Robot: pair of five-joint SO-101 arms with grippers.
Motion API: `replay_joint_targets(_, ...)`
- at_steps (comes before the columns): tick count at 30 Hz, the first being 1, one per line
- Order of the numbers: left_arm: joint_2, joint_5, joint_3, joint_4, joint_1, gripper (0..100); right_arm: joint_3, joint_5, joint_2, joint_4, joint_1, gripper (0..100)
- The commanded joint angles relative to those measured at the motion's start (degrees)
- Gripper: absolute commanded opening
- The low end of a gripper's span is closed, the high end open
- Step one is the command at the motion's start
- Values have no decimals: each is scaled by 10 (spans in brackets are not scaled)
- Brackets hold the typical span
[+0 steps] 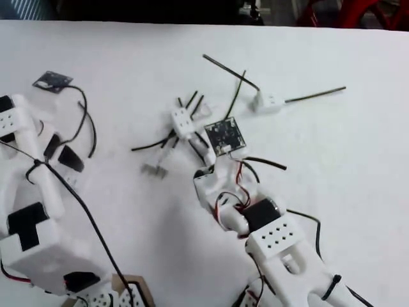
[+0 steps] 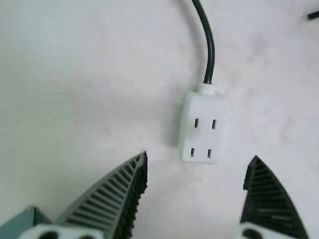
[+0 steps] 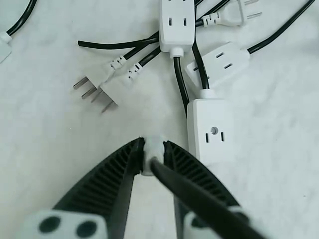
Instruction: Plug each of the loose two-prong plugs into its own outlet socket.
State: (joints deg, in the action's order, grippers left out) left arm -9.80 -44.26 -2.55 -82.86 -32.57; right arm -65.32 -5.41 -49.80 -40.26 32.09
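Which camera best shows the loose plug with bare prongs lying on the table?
The right wrist view: the loose plug lies close ahead of the end effector gripping a cord end, prongs clearly separate. The high view shows the plug as a small grey shape. The left wrist view faces a white outlet block instead.

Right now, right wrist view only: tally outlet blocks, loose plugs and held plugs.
Outlet blocks: 3
Loose plugs: 3 (what looks like two side by side, one farther off)
Plug between the right fingers: 1
Total: 7
White piece cut off at the picture's edge: not counted.
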Motion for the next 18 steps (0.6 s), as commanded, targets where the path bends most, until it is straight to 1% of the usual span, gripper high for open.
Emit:
replay_joint_targets(1,35,-6,-47,47,20,312,6,-1,-7,8,-1,17)
replay_joint_targets(5,0,-6,-124,145,20,312,6,-1,-7,8,-1,17)
replay_joint_targets(7,-25,-22,-148,185,18,308,6,0,-7,8,-1,17)
replay_joint_targets(9,-49,-30,-156,215,17,256,6,0,-7,8,-1,17)
replay_joint_targets(13,-73,-33,-156,228,29,111,6,0,-7,8,-4,17)
replay_joint_targets(15,-69,-33,-163,227,45,75,6,0,-7,8,-5,17)
replay_joint_targets(18,-51,-33,-179,222,79,46,6,0,-8,8,-5,17)
